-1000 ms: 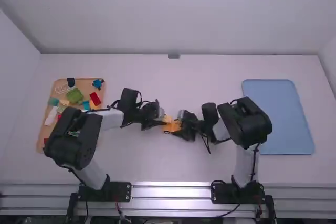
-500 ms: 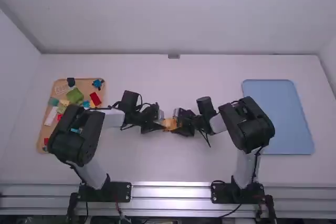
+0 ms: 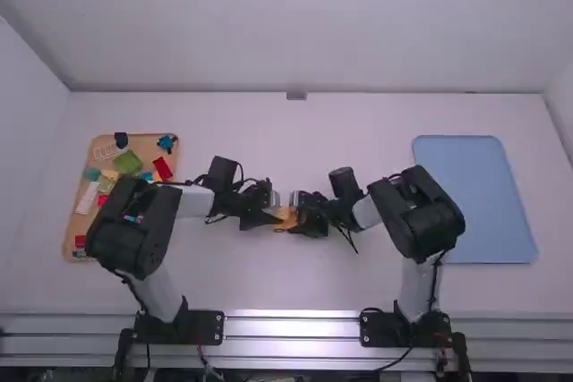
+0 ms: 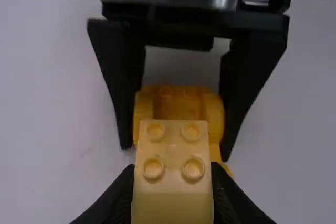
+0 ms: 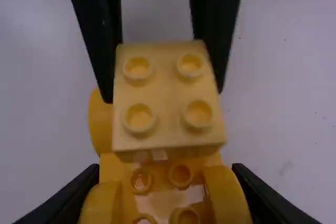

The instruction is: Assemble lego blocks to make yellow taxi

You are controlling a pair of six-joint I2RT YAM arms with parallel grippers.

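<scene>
White wall [image 3: 295, 24] behind a white tabletop [image 3: 295, 284], metal rail [image 3: 291, 329] along its near edge, blue tray [image 3: 474, 199] by the right edge, tan tray [image 3: 141, 147] of coloured blocks by the left. About midway between those edges, right claw [image 3: 301, 216] is clamped on the orange-yellow wheeled base [image 5: 108, 169], left claw [image 3: 272, 214] on the pale yellow block [image 4: 173, 198].
</scene>
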